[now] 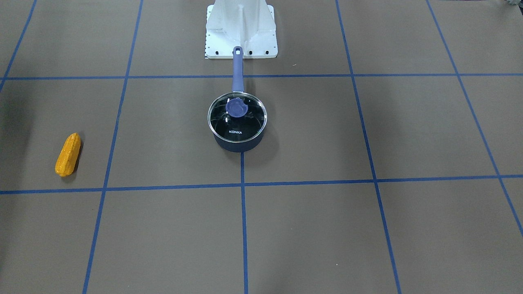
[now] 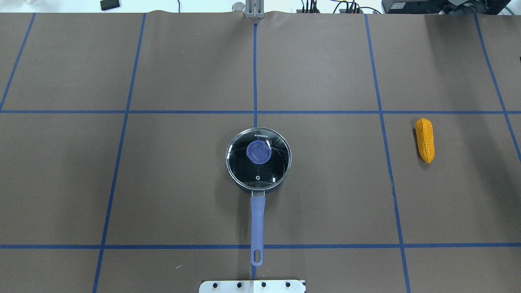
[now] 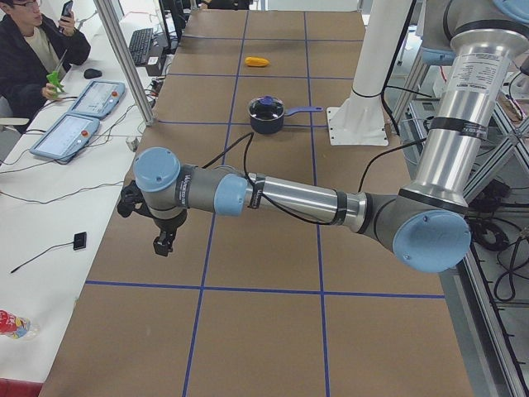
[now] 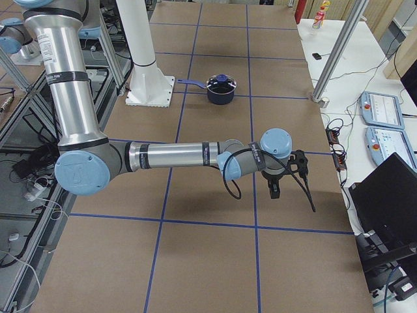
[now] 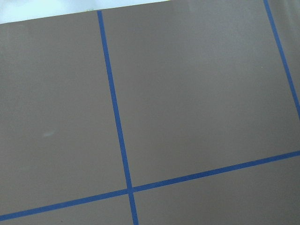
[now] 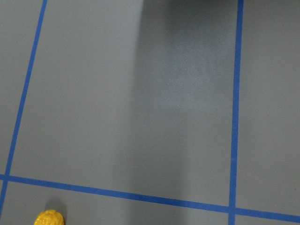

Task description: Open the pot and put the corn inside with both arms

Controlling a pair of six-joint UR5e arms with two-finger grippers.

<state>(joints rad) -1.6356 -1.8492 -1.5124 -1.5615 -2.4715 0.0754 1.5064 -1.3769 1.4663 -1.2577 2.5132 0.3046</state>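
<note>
Exterior front-facing is showing the pot (image 1: 239, 146) sitting upright near the middle of the table (image 1: 367, 228), with the glass lid (image 1: 237, 118) resting closed on its rim. Its handle (image 1: 237, 69) is pointing to 12 o'clock in this view, its end reaching the white base plate (image 1: 241, 36). The corn (image 1: 68, 154) is lying on the table at 9 o'clock from the pot, well apart from it, its length running roughly from 1 to 7 o'clock.

Seen from the exterior left view, the left arm (image 3: 289, 198) is stretching out high over the table, and the left gripper (image 3: 164, 244) is hanging fingers-down above the surface, well apart from the pot. How far it is open cannot be told from here.

Seen from the exterior right view, the right arm (image 4: 176, 155) is stretching out likewise, with the right gripper (image 4: 273, 190) pointing down above the table. Its opening cannot be told either. One end of the corn is showing at 7 o'clock in the right wrist view.
</note>
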